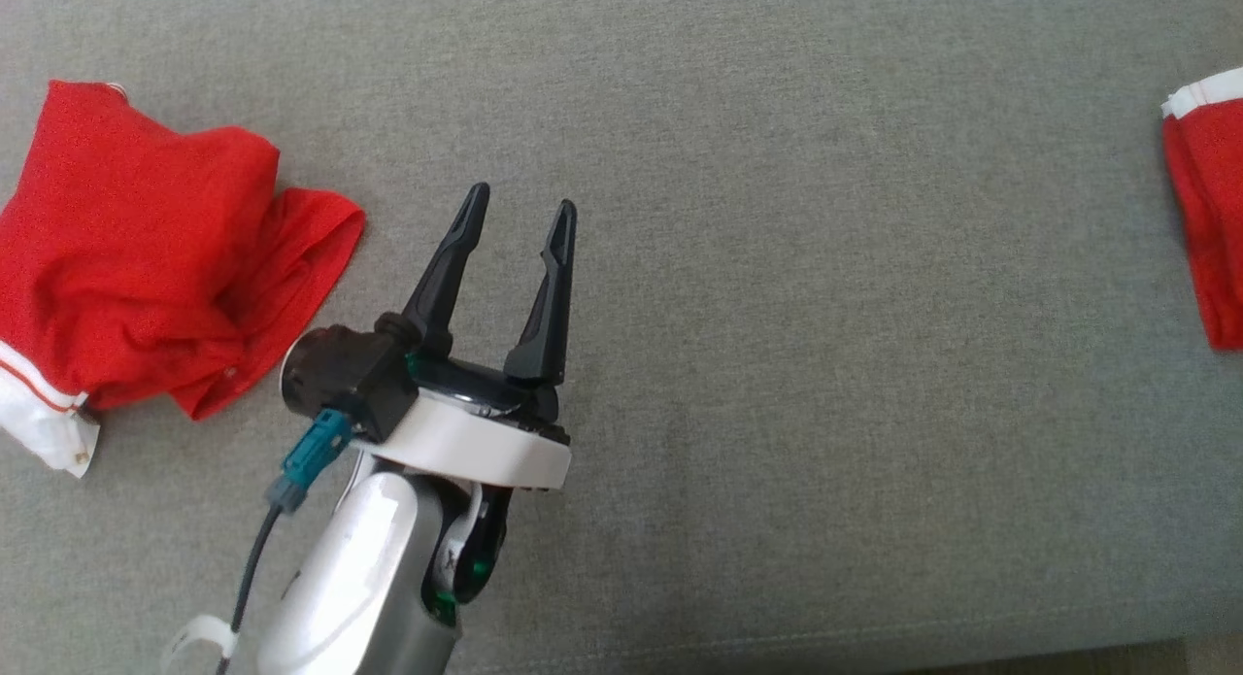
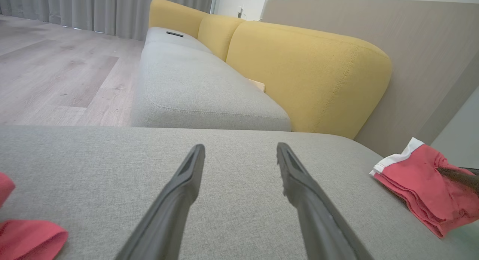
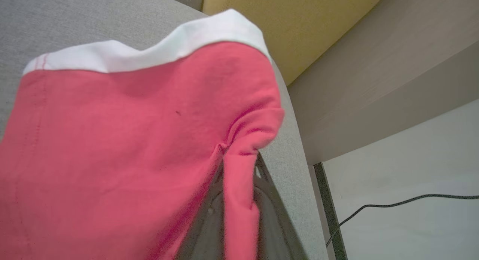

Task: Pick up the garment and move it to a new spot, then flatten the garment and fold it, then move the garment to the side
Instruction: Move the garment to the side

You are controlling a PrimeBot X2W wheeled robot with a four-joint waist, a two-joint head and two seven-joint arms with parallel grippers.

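The task seems to be in its last step. The folded red garment with a white band (image 1: 1209, 219) (image 2: 415, 185) (image 3: 131, 140) lies in neat layers at the right edge of the grey woven seat (image 1: 825, 364) (image 2: 75, 166), so the flattening and folding look done. What is left, most likely, is to set it down at the side and let it go. The right gripper (image 3: 239, 185) has its two fingers closed on a pinch of this cloth, near the seat's far right corner. The left gripper (image 1: 522, 201) (image 2: 240, 147) stands wide open with nothing between its fingers, above the bare middle of the seat. At the left edge lies a crumpled red garment with a white hem (image 1: 136, 257) (image 2: 30, 239), not flattened and well apart from the folded one. Behind the seat there is a sofa with yellow rounded back cushions (image 2: 307, 73), then a pale wooden floor (image 2: 56, 65), grey curtains (image 2: 93, 9) and a beige wall panel (image 2: 393, 35). A thin black cable (image 3: 393, 204) runs beyond the seat's right side
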